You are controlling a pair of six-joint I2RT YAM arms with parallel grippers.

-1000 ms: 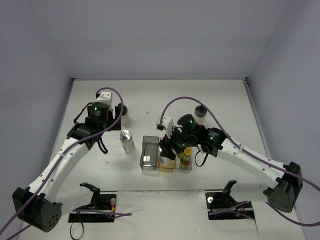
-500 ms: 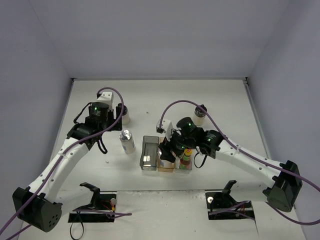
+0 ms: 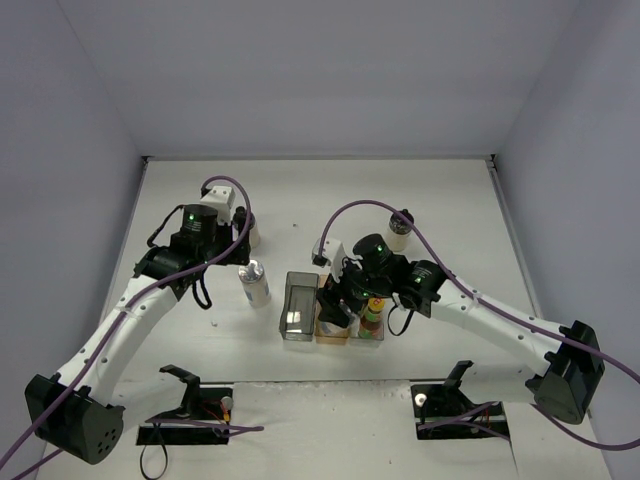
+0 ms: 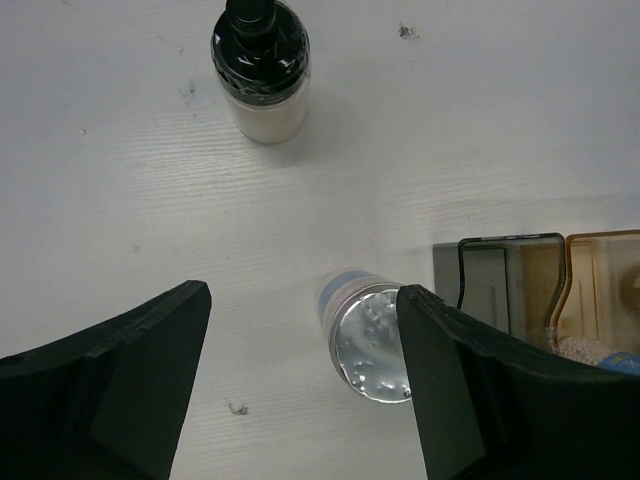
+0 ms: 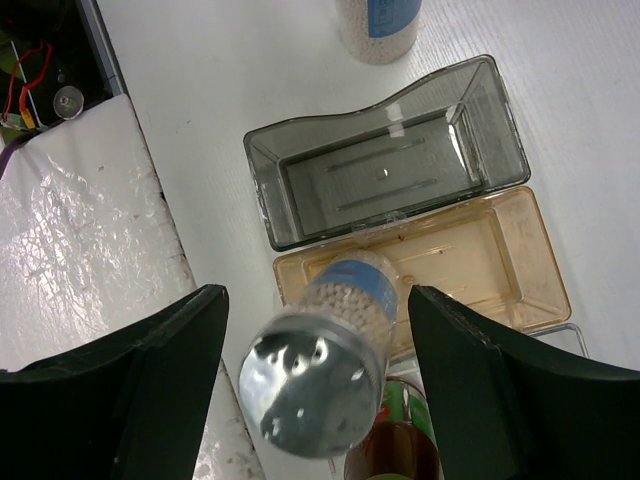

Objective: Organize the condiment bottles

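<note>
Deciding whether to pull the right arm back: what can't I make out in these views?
- Clear bin contents: top view, right arm covers most; right wrist view cuts the dark bottle at the bottom edge.
- Base of the silver-cap bottle in the amber bin: right wrist view, its own body hides it.
- Black-cap bottle by the left gripper: top view, the gripper hides most.

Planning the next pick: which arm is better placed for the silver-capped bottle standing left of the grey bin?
Left. The left gripper hangs open near that bottle; the right gripper is busy at the amber bin with another bottle.
</note>
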